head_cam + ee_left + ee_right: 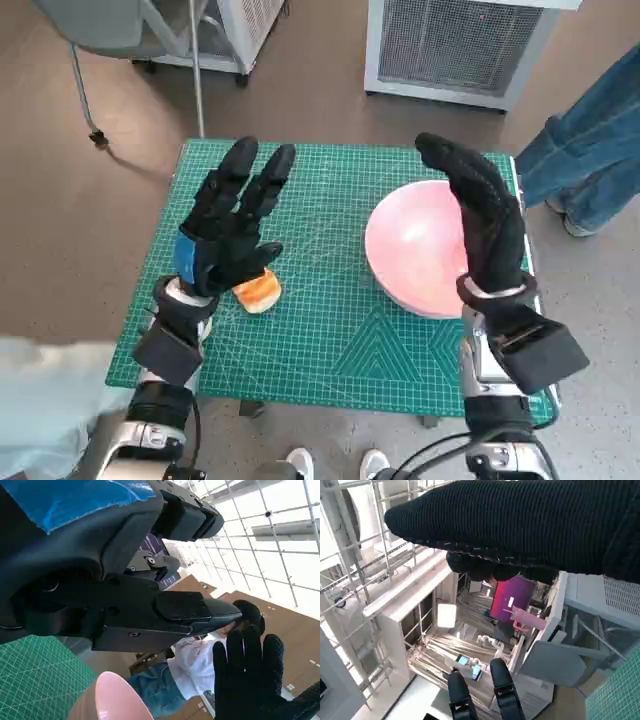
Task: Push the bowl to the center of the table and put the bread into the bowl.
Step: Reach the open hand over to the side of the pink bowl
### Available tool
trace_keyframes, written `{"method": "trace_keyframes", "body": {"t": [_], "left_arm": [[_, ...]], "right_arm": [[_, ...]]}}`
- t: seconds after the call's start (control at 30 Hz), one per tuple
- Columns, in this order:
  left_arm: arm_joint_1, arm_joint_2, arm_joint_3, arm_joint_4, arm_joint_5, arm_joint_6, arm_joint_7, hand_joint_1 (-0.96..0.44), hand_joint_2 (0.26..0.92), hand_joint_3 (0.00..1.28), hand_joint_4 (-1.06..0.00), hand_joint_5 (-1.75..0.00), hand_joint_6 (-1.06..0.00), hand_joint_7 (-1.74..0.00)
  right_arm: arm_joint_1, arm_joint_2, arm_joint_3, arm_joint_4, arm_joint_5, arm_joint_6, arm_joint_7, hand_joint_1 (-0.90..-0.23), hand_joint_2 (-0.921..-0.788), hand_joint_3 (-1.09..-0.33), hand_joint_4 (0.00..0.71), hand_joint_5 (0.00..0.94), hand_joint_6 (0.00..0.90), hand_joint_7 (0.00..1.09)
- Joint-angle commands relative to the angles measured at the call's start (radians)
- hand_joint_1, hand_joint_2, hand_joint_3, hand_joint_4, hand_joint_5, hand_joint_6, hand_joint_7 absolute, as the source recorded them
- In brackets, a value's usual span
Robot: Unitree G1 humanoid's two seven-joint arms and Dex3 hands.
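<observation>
The pink bowl (415,250) sits on the right part of the green mat (330,330), near the table's right edge; its rim (112,697) also shows in the left wrist view. My right hand (480,215) is raised over the bowl's right side with fingers stretched out, holding nothing. The bread (259,291), a small orange-brown piece, lies on the mat at the left. My left hand (232,225) hovers high above and behind it, fingers spread, empty. In the left wrist view the gloved right hand (255,680) shows too.
A person's legs in jeans (590,150) stand beside the table's right corner. A white unit (455,45) and a chair's legs (90,90) stand on the floor beyond the table. Shoes (335,465) show at the near edge.
</observation>
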Motion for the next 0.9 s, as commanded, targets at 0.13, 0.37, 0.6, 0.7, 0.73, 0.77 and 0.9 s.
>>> {"method": "trace_keyframes", "body": {"t": [0.13,0.37,0.6,0.7,0.73,0.77,0.9], "left_arm": [[-0.004,0.003,-0.002,0.007,0.009,-0.012,0.009,-0.22,0.921,0.19,-0.31,0.00,-0.33,0.00],[-0.001,0.005,-0.002,0.002,0.013,-0.009,0.011,-0.22,0.921,0.19,-0.31,0.00,-0.33,0.00],[0.004,0.007,-0.002,-0.007,0.015,-0.007,0.012,-0.22,0.921,0.20,-0.31,0.00,-0.33,0.00],[0.005,0.008,-0.002,-0.009,0.015,-0.007,0.013,-0.22,0.921,0.20,-0.31,0.00,-0.33,0.00],[0.006,0.008,-0.002,-0.010,0.014,-0.007,0.012,-0.22,0.921,0.20,-0.31,0.00,-0.33,0.00],[0.007,0.008,-0.003,-0.012,0.014,-0.006,0.012,-0.22,0.921,0.20,-0.31,0.00,-0.33,0.00],[0.009,0.009,-0.001,-0.016,0.007,-0.004,0.009,-0.22,0.921,0.20,-0.31,0.00,-0.33,0.00]], "right_arm": [[0.018,-0.002,-0.002,0.010,0.005,0.005,0.002,-0.653,-0.921,-0.829,0.249,0.000,-0.001,0.64],[0.020,-0.001,-0.001,0.008,0.004,0.006,0.000,-0.651,-0.921,-0.830,0.249,0.000,-0.001,0.64],[0.025,-0.005,-0.005,0.004,0.008,0.006,0.001,-0.645,-0.921,-0.832,0.249,0.000,-0.001,0.64],[0.032,-0.020,-0.018,0.002,0.023,0.004,0.008,-0.639,-0.921,-0.836,0.247,0.000,-0.001,0.64],[0.035,-0.030,-0.028,0.005,0.030,0.003,0.010,-0.638,-0.921,-0.837,0.246,0.000,-0.001,0.64],[0.037,-0.037,-0.035,0.005,0.035,0.002,0.012,-0.636,-0.921,-0.841,0.243,0.000,-0.001,0.64],[0.029,-0.074,-0.095,0.068,0.032,-0.024,-0.021,-0.643,-0.921,-0.843,0.242,0.001,-0.001,0.64]]}}
